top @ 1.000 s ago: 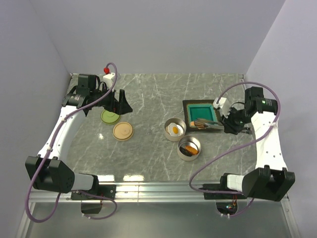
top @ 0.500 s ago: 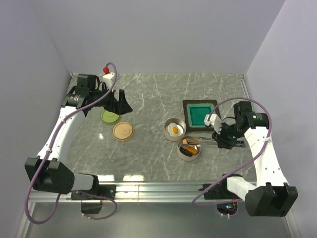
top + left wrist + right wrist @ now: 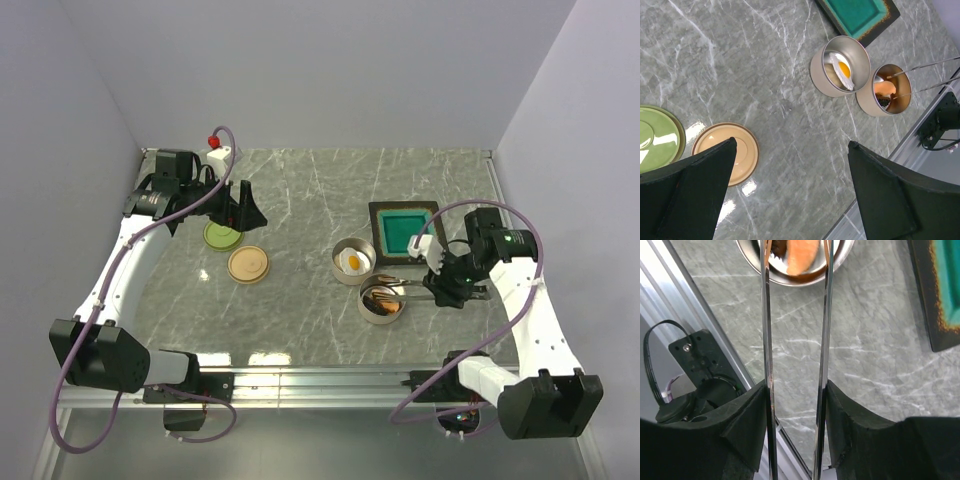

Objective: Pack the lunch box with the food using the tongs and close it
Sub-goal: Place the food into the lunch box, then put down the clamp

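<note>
Tongs [image 3: 402, 291] reach out of the right claw [image 3: 433, 287] in the top view, tips over the near tin [image 3: 382, 304]. The egg tin [image 3: 353, 262] and teal tray [image 3: 405, 230] stand just beyond. The left claw [image 3: 245, 210] hangs over the green lid [image 3: 220, 236], with the tan lid [image 3: 248, 265] near it on the table [image 3: 300, 200].

From the left wrist, this claw gapes wide and empty. Well ahead of it, the fried egg [image 3: 842, 70] lies in one tin and the orange piece [image 3: 884, 89] in the other.

From the right wrist, the claw is half closed and squeezes the tongs' two arms from outside. The orange piece lies ahead between the tips, beside a brown piece [image 3: 778, 249].
</note>
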You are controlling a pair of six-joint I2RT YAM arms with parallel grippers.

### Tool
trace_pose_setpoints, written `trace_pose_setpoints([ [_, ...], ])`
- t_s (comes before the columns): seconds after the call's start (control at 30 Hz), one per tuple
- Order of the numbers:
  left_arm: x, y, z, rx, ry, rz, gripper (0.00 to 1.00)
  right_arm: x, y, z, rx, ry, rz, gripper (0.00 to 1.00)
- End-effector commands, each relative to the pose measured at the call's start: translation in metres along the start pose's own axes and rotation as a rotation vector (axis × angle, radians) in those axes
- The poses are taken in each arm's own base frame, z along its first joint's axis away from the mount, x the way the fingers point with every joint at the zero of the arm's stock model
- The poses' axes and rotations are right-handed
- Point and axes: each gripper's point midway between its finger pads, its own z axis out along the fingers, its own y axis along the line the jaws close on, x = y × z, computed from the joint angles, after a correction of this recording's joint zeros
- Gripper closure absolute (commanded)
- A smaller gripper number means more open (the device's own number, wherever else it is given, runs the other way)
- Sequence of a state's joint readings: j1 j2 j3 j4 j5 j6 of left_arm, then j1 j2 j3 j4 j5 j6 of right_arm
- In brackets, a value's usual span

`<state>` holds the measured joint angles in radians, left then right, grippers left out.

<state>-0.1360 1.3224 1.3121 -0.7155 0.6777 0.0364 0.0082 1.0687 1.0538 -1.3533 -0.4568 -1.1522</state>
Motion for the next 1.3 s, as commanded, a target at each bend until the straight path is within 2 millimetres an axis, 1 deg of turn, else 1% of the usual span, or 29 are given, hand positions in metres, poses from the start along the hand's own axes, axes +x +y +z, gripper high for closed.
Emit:
trace_pose_setpoints([
  [0.0,-0.011,-0.006,-0.007,0.010,-0.048,0.029,0.01,-0.010,0.007,-0.007,-0.013,-0.029,-0.003,0.47],
  [0.03,-0.011,-0.006,-0.007,0.008,-0.046,0.028,0.01,-0.012,0.007,-0.009,-0.011,-0.035,-0.004,0.47],
  [0.13,-0.011,-0.006,-0.008,0.007,-0.047,0.032,0.01,-0.027,0.000,-0.014,0.010,-0.090,0.028,0.50],
  [0.2,-0.012,-0.007,-0.008,0.008,-0.049,0.033,0.01,-0.047,-0.014,-0.023,0.041,-0.166,0.076,0.52],
  [0.23,-0.012,-0.008,-0.008,0.012,-0.049,0.030,0.01,-0.056,-0.027,-0.033,0.077,-0.206,0.105,0.52],
  [0.27,-0.013,-0.007,-0.008,0.011,-0.049,0.030,0.01,-0.061,-0.036,-0.033,0.069,-0.223,0.166,0.53],
  [0.33,-0.015,-0.008,-0.008,0.014,-0.052,0.029,0.00,-0.077,-0.060,-0.042,0.109,-0.284,0.193,0.53],
  [0.37,-0.015,-0.009,-0.009,0.016,-0.055,0.032,0.00,-0.076,-0.075,-0.039,0.113,-0.288,0.253,0.53],
  [0.4,-0.017,-0.008,-0.009,0.014,-0.058,0.034,0.00,-0.080,-0.092,-0.040,0.149,-0.308,0.255,0.53],
  [0.43,-0.017,-0.008,-0.009,0.012,-0.057,0.034,0.00,-0.079,-0.106,-0.041,0.187,-0.304,0.280,0.53],
  [0.47,-0.018,-0.008,-0.009,0.011,-0.057,0.034,0.00,-0.078,-0.124,-0.035,0.208,-0.304,0.307,0.53],
  [0.5,-0.018,-0.008,-0.009,0.014,-0.058,0.037,0.01,-0.077,-0.133,-0.032,0.216,-0.294,0.316,0.53],
  [0.53,-0.018,-0.008,-0.009,0.014,-0.058,0.035,0.01,-0.073,-0.146,-0.024,0.217,-0.274,0.344,0.53],
  [0.57,-0.018,-0.008,-0.008,0.014,-0.058,0.037,0.01,-0.073,-0.157,-0.021,0.231,-0.279,0.363,0.53],
  [0.6,-0.018,-0.008,-0.009,0.012,-0.059,0.034,0.01,-0.070,-0.166,-0.019,0.237,-0.272,0.384,0.53],
  [0.63,-0.018,-0.007,-0.008,0.012,-0.058,0.037,0.01,-0.067,-0.176,-0.011,0.228,-0.262,0.407,0.53],
  [0.73,-0.017,-0.007,-0.009,0.008,-0.058,0.041,0.01,-0.059,-0.197,-0.001,0.251,-0.248,0.450,0.53],
  [0.77,-0.016,-0.006,-0.009,0.005,-0.058,0.041,0.01,-0.055,-0.206,0.007,0.257,-0.243,0.457,0.53],
  [0.8,-0.015,-0.005,-0.007,0.002,-0.054,0.038,0.01,-0.052,-0.210,0.010,0.260,-0.236,0.456,0.53],
  [0.83,-0.015,-0.005,-0.007,0.003,-0.054,0.040,0.01,-0.046,-0.212,0.020,0.244,-0.218,0.466,0.52],
  [0.9,-0.014,-0.005,-0.006,0.010,-0.049,0.036,0.01,-0.042,-0.216,0.029,0.233,-0.202,0.459,0.52],
  [0.93,-0.014,-0.004,-0.005,0.010,-0.046,0.034,0.01,-0.038,-0.218,0.038,0.213,-0.189,0.467,0.52],
  [1.0,-0.015,-0.003,-0.004,0.010,-0.046,0.034,0.00,-0.033,-0.220,0.046,0.201,-0.172,0.460,0.51],
  [1.03,-0.014,-0.002,-0.003,0.008,-0.043,0.031,0.01,-0.029,-0.220,0.053,0.189,-0.161,0.466,0.51],
  [1.1,-0.014,-0.002,-0.002,0.007,-0.040,0.030,0.00,-0.024,-0.221,0.060,0.183,-0.149,0.472,0.50],
  [1.13,-0.013,-0.001,-0.002,0.004,-0.039,0.030,0.01,-0.019,-0.219,0.067,0.171,-0.134,0.483,0.50],
  [1.27,-0.012,0.000,-0.001,0.004,-0.037,0.028,0.01,-0.008,-0.214,0.081,0.165,-0.111,0.493,0.48],
])
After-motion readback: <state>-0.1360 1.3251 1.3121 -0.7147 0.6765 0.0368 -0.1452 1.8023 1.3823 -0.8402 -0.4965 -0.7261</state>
